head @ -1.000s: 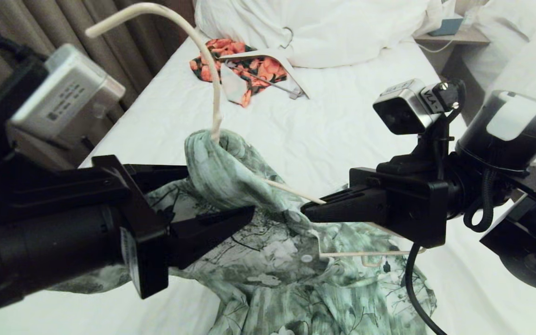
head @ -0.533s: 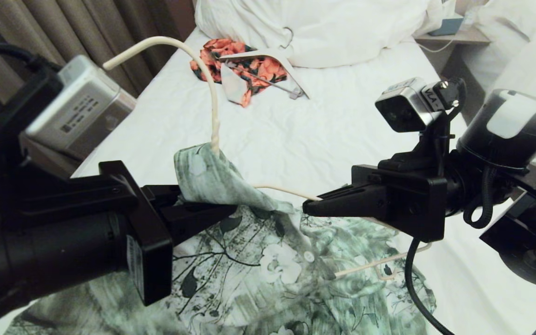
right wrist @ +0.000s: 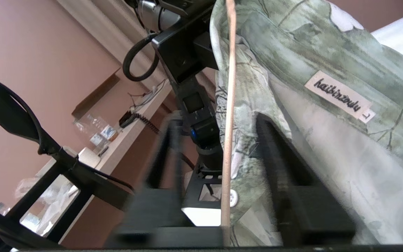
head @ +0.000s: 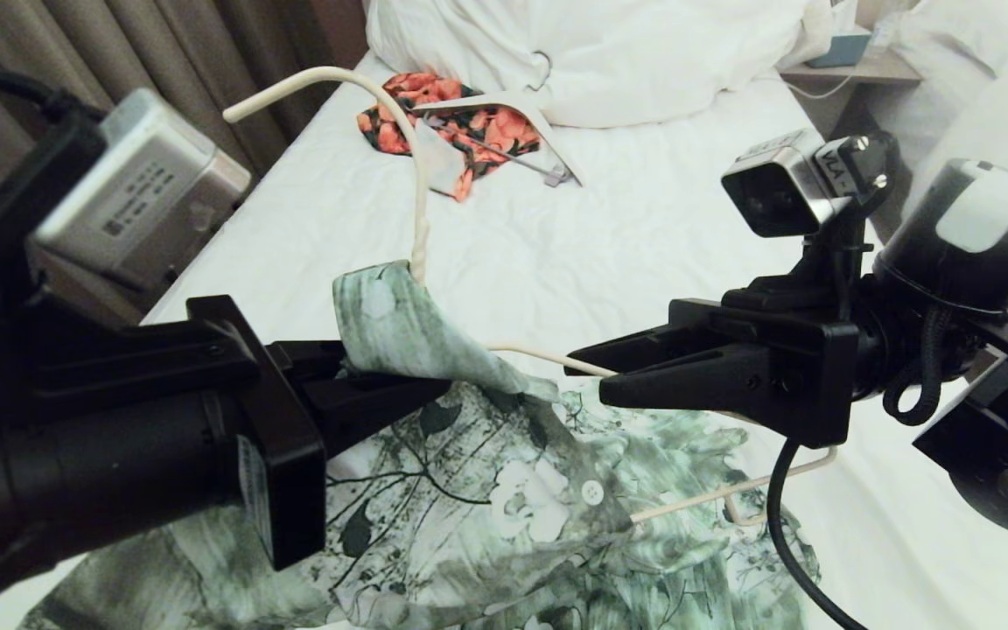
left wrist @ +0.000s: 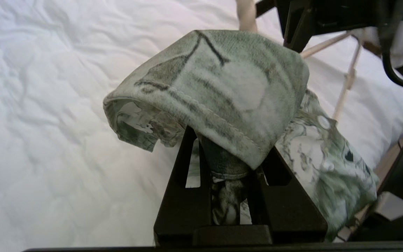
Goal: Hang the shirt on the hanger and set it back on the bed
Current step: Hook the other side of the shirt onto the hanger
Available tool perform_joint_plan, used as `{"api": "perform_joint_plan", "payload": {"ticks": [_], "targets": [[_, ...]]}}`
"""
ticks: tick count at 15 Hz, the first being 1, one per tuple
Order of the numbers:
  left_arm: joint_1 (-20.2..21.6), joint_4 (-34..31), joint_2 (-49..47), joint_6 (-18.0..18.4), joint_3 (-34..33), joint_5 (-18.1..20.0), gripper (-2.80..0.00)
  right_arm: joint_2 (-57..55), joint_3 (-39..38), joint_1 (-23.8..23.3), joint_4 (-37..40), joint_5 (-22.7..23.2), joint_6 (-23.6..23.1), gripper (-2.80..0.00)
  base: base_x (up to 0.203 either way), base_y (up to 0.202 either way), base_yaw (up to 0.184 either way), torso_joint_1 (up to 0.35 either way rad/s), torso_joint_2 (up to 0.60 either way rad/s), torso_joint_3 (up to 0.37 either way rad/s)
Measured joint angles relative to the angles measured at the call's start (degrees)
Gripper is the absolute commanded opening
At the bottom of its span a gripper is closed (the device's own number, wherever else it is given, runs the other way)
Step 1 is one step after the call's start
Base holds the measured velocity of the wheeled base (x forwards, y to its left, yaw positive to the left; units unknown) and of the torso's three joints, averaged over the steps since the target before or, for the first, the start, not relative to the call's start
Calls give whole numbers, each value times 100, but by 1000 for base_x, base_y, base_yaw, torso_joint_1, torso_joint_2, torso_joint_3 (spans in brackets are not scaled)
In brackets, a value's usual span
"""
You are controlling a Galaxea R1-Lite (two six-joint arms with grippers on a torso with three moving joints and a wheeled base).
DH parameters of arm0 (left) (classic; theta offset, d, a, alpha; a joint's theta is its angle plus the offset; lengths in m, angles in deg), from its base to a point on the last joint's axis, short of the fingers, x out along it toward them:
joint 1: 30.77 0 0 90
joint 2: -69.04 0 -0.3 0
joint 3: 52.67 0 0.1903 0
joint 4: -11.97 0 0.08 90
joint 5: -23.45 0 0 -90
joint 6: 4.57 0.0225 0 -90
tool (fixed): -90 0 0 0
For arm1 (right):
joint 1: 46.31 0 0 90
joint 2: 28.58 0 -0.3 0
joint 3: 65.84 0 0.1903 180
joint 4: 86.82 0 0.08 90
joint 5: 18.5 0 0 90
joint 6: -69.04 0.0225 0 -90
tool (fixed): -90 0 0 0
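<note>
My left gripper [head: 399, 398] is clamped on the shirt [head: 504, 490] collar, while the hanger [head: 421, 227] arm runs toward 3 o'clock between my right gripper's [head: 591, 372] parted fingers (no longer pinched), above the bed [head: 609, 245].

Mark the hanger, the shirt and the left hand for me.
hanger [head: 417, 201], head view, upright neck below the hook.
shirt [head: 399, 332], head view, raised collar fold.
left hand [left wrist: 227, 175], left wrist view, between fingertips pinching fabric.

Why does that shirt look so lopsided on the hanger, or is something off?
The shirt is only half on: one hanger arm is under the fabric, while the other pokes out bare past the collar. The left gripper pinches bunched cloth; the right gripper stands open around the wire.
</note>
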Motion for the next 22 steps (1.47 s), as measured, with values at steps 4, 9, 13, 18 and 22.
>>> {"api": "perform_joint_plan", "payload": {"ticks": [4,9,13,18,22], "targets": [[0,172,16,1,15,-12,-280,438,-268,-352,280,-212,15,0,0,0,0,0,0,0],[-8,391,174,-11,20,-41,-280,1579,-249,-1138,2102,-1407,22,-280,0,0,0,0,0,0],[-20,416,353,-35,15,-37,-280,2118,495,-1284,4695,-2914,-426,-280,0,0,0,0,0,0],[-17,675,446,-234,52,-9,-280,2060,471,-949,5739,-4486,-958,-280,0,0,0,0,0,0],[-22,685,355,-232,169,184,-280,1512,479,-767,5603,-5078,-916,-280,0,0,0,0,0,0]]}}
